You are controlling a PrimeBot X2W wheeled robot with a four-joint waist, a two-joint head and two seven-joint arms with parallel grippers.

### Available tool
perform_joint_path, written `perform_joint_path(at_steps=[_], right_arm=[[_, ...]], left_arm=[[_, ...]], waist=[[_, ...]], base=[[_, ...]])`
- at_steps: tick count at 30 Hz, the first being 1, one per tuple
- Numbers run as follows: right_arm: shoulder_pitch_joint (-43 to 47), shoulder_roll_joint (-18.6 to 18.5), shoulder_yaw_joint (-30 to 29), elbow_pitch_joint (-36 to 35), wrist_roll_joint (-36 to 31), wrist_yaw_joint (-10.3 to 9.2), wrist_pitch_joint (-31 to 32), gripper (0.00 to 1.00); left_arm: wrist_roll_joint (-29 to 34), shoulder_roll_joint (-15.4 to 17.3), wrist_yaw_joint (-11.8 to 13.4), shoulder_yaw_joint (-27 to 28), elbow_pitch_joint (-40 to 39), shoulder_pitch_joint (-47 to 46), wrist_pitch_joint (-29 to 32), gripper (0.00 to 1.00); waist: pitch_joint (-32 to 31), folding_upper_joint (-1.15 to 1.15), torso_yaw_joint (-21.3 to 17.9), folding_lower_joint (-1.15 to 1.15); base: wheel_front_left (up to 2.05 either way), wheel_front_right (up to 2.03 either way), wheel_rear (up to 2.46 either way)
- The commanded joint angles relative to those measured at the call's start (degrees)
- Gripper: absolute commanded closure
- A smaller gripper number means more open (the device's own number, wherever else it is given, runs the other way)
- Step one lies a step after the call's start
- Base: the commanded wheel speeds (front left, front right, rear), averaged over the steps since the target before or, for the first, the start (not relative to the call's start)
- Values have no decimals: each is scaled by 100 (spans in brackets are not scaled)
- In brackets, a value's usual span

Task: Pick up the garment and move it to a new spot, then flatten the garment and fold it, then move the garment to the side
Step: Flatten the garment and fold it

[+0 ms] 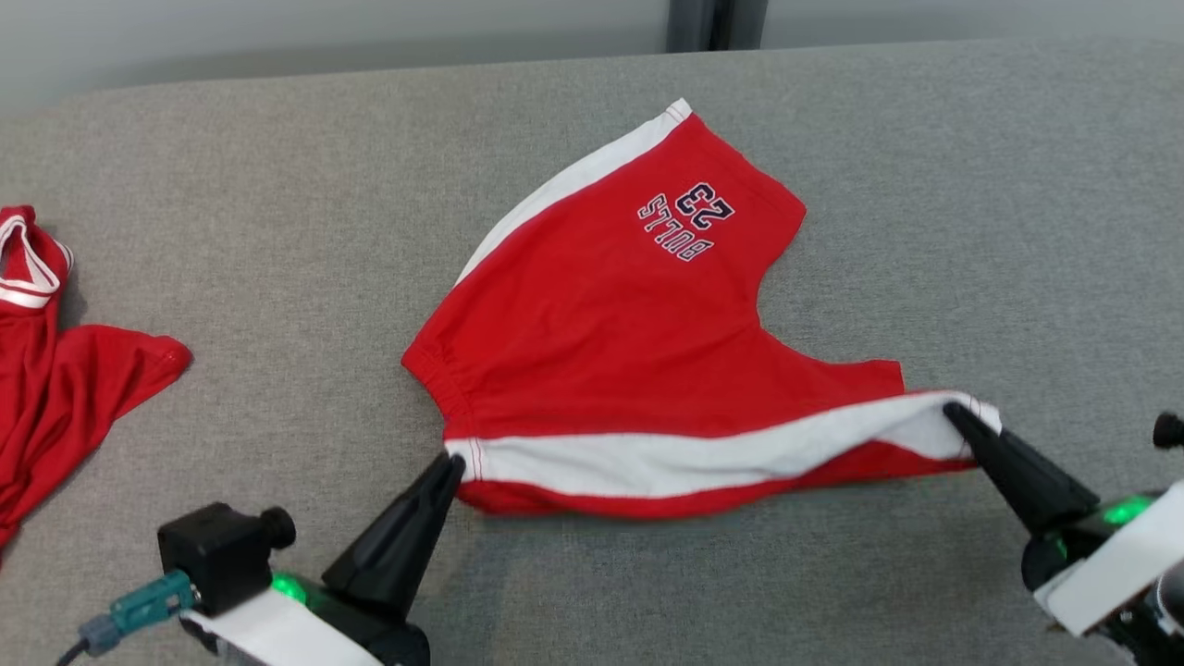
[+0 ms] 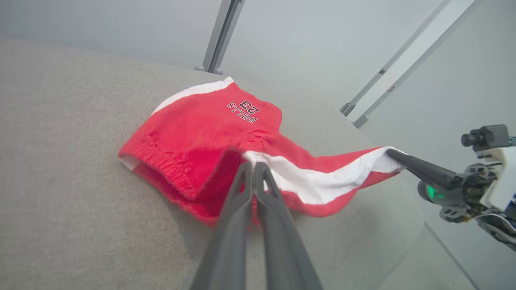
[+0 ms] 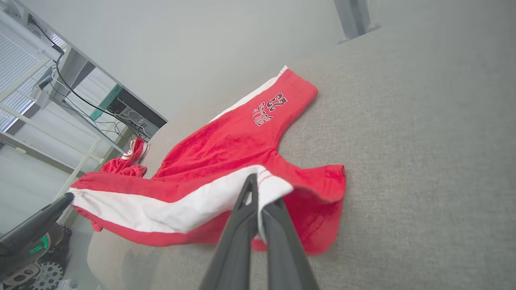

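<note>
The garment (image 1: 610,324) is a pair of red shorts with white side stripes and "BULLS 23" print, spread on the grey padded table (image 1: 925,185). My left gripper (image 1: 451,465) is shut on the waistband end of the near white stripe. My right gripper (image 1: 955,413) is shut on the leg-hem end of the same stripe. The near edge hangs lifted and stretched between them; the far part rests on the table. In the left wrist view the left gripper (image 2: 253,166) pinches the garment (image 2: 193,137). In the right wrist view the right gripper (image 3: 254,182) pinches the garment (image 3: 225,153).
A second red garment with white trim (image 1: 55,370) lies crumpled at the table's left edge, also seen as the red heap (image 3: 128,161) in the right wrist view. Metal posts (image 2: 219,36) stand behind the table's far edge. Shelving with cables (image 3: 80,104) stands beyond the left side.
</note>
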Motion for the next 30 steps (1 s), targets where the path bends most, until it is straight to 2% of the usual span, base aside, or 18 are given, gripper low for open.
perform_joint_path(at_steps=[1, 8, 13, 20, 23, 30], right_arm=[[-302, 91, -141, -65, -32, 0, 204, 100], [-2113, 394, -415, 269, -175, 1, 1109, 100], [-3612, 556, -247, 1058, -325, 1, 1432, 100], [-5264, 663, 329, 2500, -540, 0, 1346, 100], [-5844, 660, 693, 3296, -601, 0, 1137, 100], [-6278, 639, 1310, 4196, -560, 0, 790, 100]], left_arm=[[-18, -66, -100, 97, 63, -254, -62, 100], [-141, -473, -465, 418, 685, -1114, -319, 100], [-184, -811, -722, 495, 1222, -1738, -448, 100], [-214, -1377, -1042, 422, 2124, -2430, -612, 100], [-243, -1720, -1287, 276, 2575, -2703, -671, 100], [-233, -2113, -1537, 36, 3218, -3013, -669, 100]], waist=[[201, 0, 92, 0], [872, 0, 360, 0], [1301, 0, 693, 0], [1683, 0, 1130, 0], [1803, 0, 1347, 0], [1879, 0, 1485, 0]], base=[[0, 0, 0], [0, 0, 0], [0, 0, 0], [0, 0, 0], [0, 0, 0], [0, 0, 0]])
